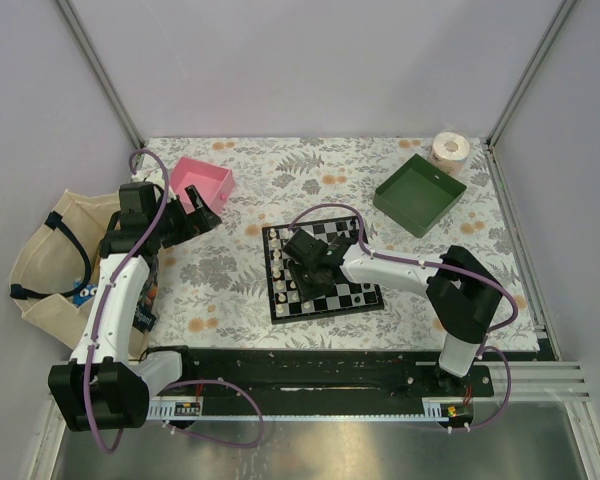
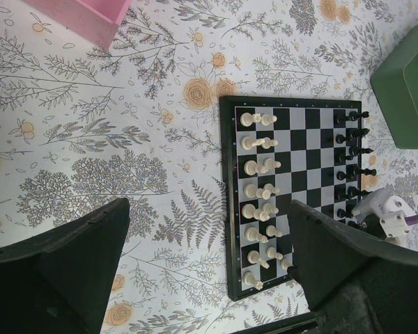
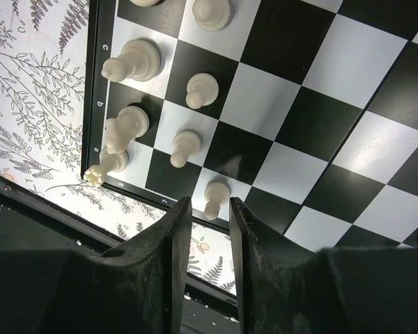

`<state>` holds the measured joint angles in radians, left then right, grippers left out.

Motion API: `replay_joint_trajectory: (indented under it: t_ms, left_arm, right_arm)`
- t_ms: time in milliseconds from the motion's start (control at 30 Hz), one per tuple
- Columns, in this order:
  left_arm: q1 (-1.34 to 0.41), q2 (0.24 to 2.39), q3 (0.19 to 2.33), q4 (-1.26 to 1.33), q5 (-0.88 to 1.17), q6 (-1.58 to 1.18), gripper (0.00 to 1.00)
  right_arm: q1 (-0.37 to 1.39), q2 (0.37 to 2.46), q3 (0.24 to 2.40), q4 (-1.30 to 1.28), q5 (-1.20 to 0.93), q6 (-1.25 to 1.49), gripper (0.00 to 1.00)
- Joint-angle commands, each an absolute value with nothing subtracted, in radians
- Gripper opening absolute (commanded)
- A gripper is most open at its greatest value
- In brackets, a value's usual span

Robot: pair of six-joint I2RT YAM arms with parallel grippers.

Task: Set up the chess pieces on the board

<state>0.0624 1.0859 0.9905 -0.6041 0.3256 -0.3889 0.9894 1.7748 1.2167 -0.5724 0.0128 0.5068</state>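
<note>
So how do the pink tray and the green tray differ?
The pink tray is bright pink, the green tray dark green. The pink tray sits left of the board, the green tray to its far right beside a paper roll. The green tray looks larger. Both are square, open-topped, and rest on the floral cloth.

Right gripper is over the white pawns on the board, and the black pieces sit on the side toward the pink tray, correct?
Not quite: the black pieces stand on the board's side toward the green tray, not the pink tray, as the left wrist view shows. The right gripper is indeed over the white pawns.
</note>
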Motion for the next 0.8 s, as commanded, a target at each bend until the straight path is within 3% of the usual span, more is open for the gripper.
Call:
replay_joint_trajectory:
  t_ms: [0,767]
  left_arm:
    - [0.066,1.075,0.997,-0.574,0.35,-0.379,0.99]
    - [0.066,1.08,0.997,-0.574,0.35,-0.38,0.99]
  right_arm:
    - [1.0,1.767,1.221,-0.569,0.003,0.52,0.36]
    - [1.0,1.802,1.235,-0.594,-0.014,0.511,0.31]
